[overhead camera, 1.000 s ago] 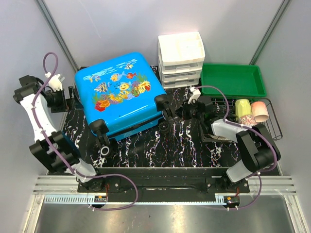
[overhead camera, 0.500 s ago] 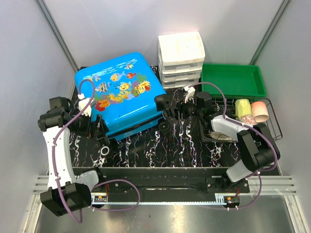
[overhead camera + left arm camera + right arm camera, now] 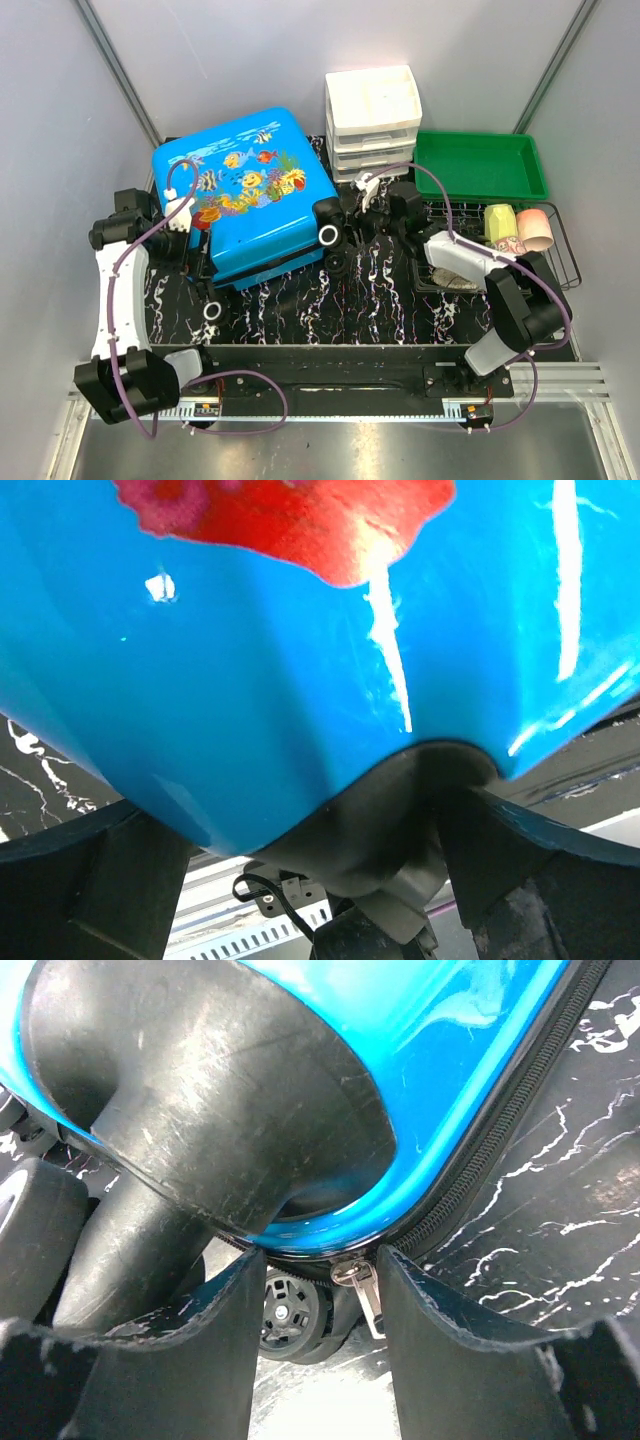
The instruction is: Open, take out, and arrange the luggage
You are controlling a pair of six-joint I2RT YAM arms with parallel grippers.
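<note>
The shut luggage (image 3: 245,195) is laid on the mat (image 3: 380,300). Drawers (image 3: 372,120) and a tray (image 3: 480,165) are set at its right; two cups (image 3: 500,228) are kept in a basket (image 3: 566,255). The left gripper (image 3: 200,255) and right gripper (image 3: 320,1260) are held apart at its corners.

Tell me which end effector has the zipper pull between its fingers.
The right end effector: the metal zipper pull hangs between its fingers at the suitcase's wheeled corner. No pull shows between the left end effector's fingers.
</note>
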